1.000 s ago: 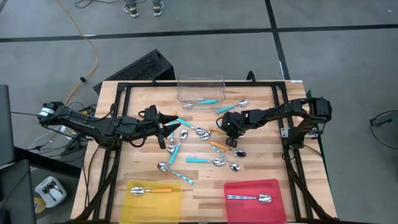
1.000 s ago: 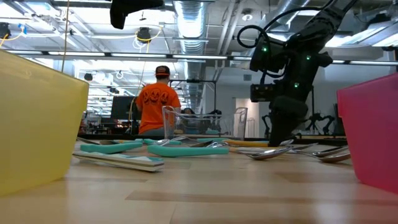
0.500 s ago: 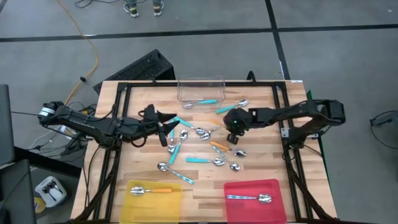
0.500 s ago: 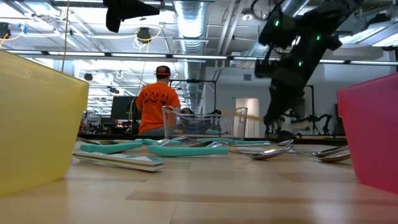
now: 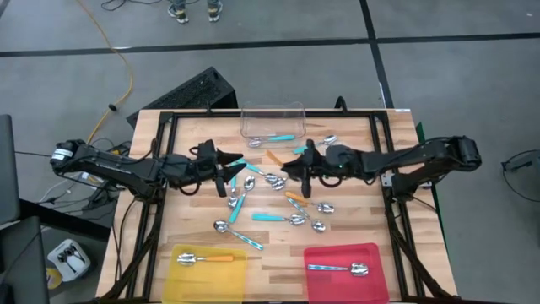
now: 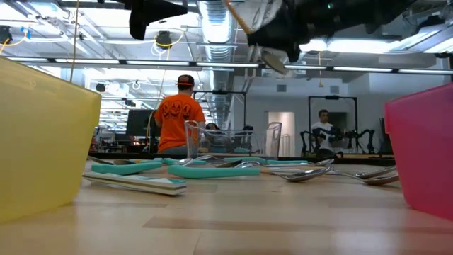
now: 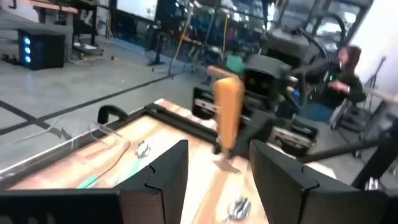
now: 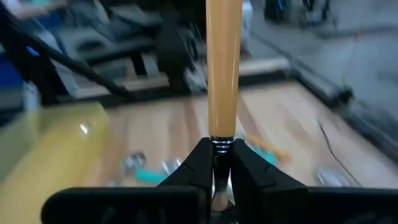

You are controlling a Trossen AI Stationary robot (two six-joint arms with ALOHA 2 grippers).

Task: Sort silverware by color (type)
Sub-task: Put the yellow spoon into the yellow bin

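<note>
Got the right pincer (image 8: 214, 163) clamped on an orange-handled spoon (image 8: 222, 68), pinching it at the metal neck, up in the air over the middle of the tabletop (image 5: 278, 253). It's light and stiff, but that neck looks slick, so I reckon it could swivel. The left pincer (image 7: 214, 165) hangs part-open and empty, facing it. The other spoons (image 5: 291, 218) lie scattered below.

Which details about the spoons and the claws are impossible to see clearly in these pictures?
- Orange spoon bowl: right wrist view, hidden in the right claw.
- Left claw: low view, cut off by the top edge.
</note>
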